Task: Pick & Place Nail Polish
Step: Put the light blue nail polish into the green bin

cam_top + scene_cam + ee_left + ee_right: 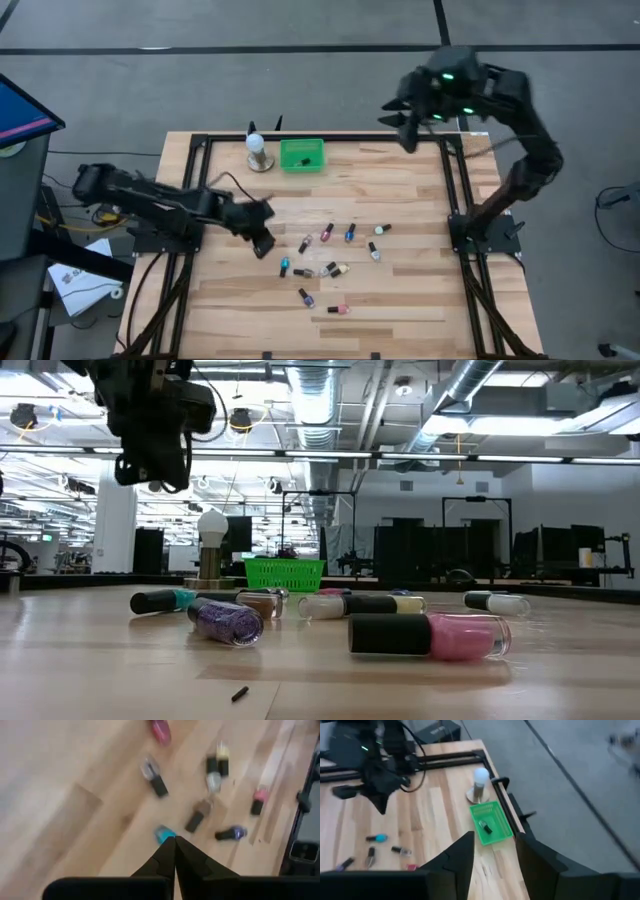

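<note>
Left gripper (pixel 262 240) pressed together, empty, hovering left of centre. Teal bottle (pixel 284 266) lies just below-right of it, nearest of scattered bottles (pixel 330 268) mid-frame; long axis roughly up-down, cap away from gripper. Left arm far nearer. Right gripper (pixel 408 130) spread, empty, raised at upper right, above table edge. Basket (pixel 302 155) at top centre already holds one bottle (pixel 485 827).

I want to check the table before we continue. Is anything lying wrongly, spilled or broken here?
The nail polish bottles all lie on their sides, scattered across the middle of the table, none upright. One bottle already lies in the green basket. A tiny dark scrap rests on the wood nearby. No spill or breakage is visible.
</note>
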Available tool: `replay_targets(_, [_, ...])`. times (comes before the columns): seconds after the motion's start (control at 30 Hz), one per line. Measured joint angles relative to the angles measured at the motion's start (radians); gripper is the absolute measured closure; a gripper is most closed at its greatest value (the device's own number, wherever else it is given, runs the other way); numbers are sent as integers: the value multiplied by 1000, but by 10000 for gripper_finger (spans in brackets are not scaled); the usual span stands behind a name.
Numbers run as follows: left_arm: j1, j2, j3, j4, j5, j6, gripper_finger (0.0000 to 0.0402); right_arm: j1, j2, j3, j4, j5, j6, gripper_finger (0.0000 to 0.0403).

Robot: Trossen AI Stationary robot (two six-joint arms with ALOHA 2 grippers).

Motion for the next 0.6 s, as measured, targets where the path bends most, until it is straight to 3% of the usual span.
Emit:
replay_targets(0.13, [-59, 83, 9, 17, -43, -102, 401, 12, -132, 0, -34, -29, -35, 287])
replay_targets(0.3, [-127, 93, 11, 43, -132, -291, 401, -34, -314, -47, -26, -45, 9, 308])
replay_targets(0.6, [-219, 139, 29, 45, -174, -505, 401, -59, -579, -302, 68, -48, 93, 325])
